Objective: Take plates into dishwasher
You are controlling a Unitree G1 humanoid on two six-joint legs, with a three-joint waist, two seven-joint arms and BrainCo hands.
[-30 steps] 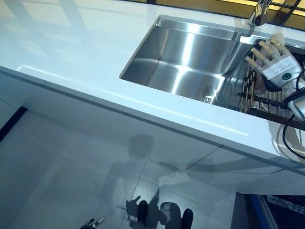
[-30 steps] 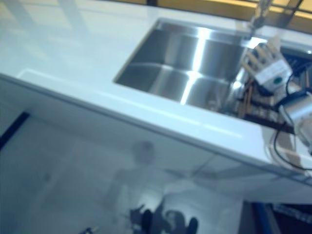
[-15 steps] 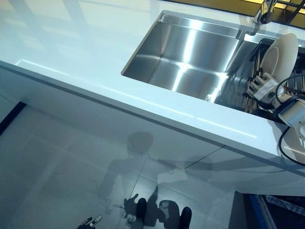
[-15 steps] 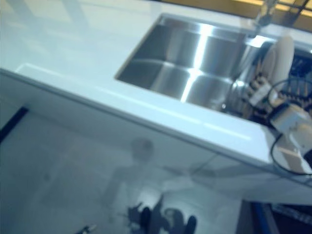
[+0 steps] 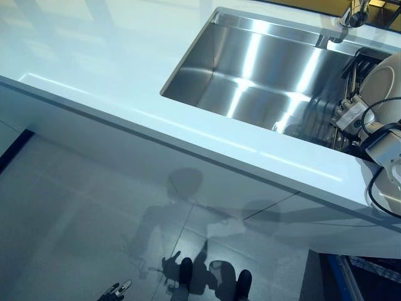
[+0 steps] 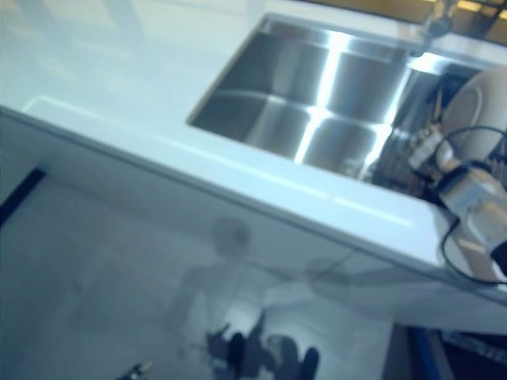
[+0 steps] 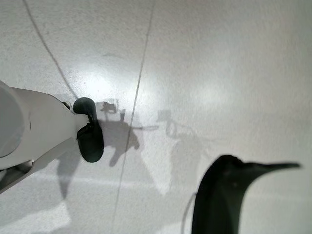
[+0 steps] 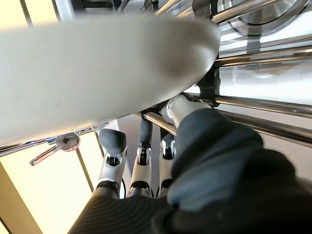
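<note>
The fingers (image 8: 113, 146) of the right hand (image 5: 351, 116) reached up along one face of the plate (image 8: 97, 73) while the thumb (image 8: 183, 108) pressed at its rim from the other side, so the hand pinched the plate, though how firmly could not be judged. The plate stood on edge in the wire rack (image 5: 348, 78) at the far right of the counter, right of the steel sink (image 5: 263, 75). It stood upright presumably because the rack's bars kept it so, and a grip across the rim was likely the only way to lift it clear without tipping it against the wires.

The head views placed all this in the scene: the white worktop (image 5: 94, 56) running left, the sink basin with nothing in it, the tap (image 5: 351, 15) at the far edge, and the plate (image 5: 385, 81) as a pale disc above the hand. They did not show how the fingers met the plate. The right wrist view did, from close by, with the chrome bars (image 8: 253, 105) crossing just behind the thumb, but gave no sense of where the rack sat.

The left hand (image 7: 90, 139) showed in its own wrist view and at the bottom edge of the head views, hanging over bare floor (image 7: 219, 58) and holding nothing; its fingers were too little seen to tell their state. No dishwasher appeared in any view.
</note>
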